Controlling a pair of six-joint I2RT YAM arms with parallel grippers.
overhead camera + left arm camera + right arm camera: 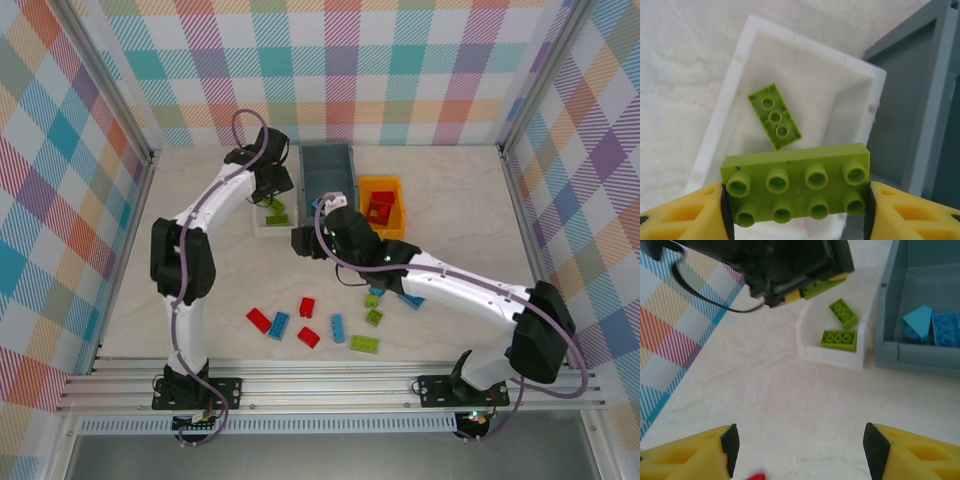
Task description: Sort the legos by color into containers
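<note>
We saw the left claw (795, 200) gripping a lime brick (796, 175) over the tray (735, 65), right claw (800, 450) open and empty; a skewed release could bounce it out.

The pale table (470, 200) bears a white tray (262, 230), grey-blue bin (330, 175), orange bin (402, 210) and scattered loose legos (307, 307).

Pastel plaid walls (340, 70) around a pale marbled tabletop (470, 200) with aluminium rails (330, 385)

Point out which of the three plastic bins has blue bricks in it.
The deep grey-blue plastic bin, the middle one. The white tray beside it holds lime green bricks, the orange-yellow bin red bricks.
</note>
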